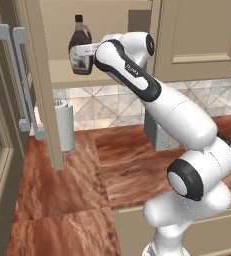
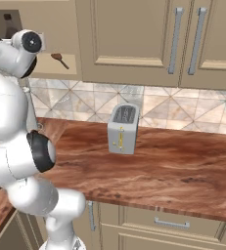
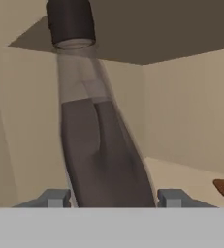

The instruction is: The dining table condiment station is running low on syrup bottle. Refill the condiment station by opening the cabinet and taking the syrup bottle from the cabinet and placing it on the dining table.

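A: Syrup bottle (image 1: 80, 47) on screen: dark brown belly, black cap, pale label across the front.

B: Up close its neck reads smoky clear, the fill below deep brown-grey. The fingertips (image 3: 56, 198) either side of it are grey.

A: The cabinet (image 1: 47, 80) is tan-beige all over, inside walls a lighter cream, bar handle (image 1: 18, 80) grey.

B: The worktop (image 2: 173, 166) is glossy reddish-brown wood grain. The backsplash (image 2: 158, 105) has pale marbled tiles in a diamond pattern.

A: Silver-grey toaster (image 2: 123, 128), yellow marks on its front. White paper towel roll (image 1: 64, 127).
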